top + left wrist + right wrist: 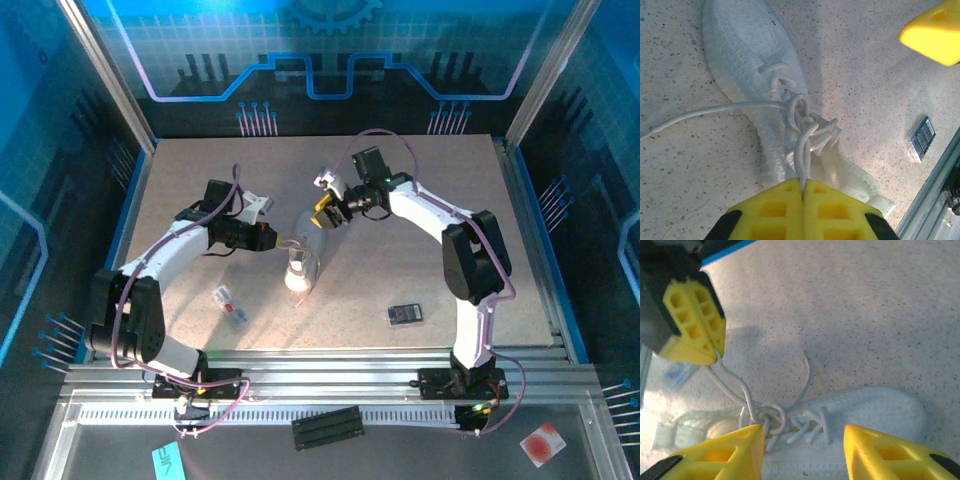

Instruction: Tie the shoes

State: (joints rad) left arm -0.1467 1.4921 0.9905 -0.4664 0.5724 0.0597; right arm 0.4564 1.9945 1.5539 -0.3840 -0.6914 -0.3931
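left end effector clamped on lace at 10 o'clock of shoe, right end effector apart above knot; pull lace taut slowly, avoid dragging shoe.

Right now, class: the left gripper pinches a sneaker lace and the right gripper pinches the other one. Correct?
No. The left gripper does pinch a sneaker lace, but the right gripper is open, holding nothing; the right wrist view shows it.

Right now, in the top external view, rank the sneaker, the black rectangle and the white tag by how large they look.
1. sneaker, clearly the largest.
2-3. black rectangle and white tag: they look about alike, so left unranked.
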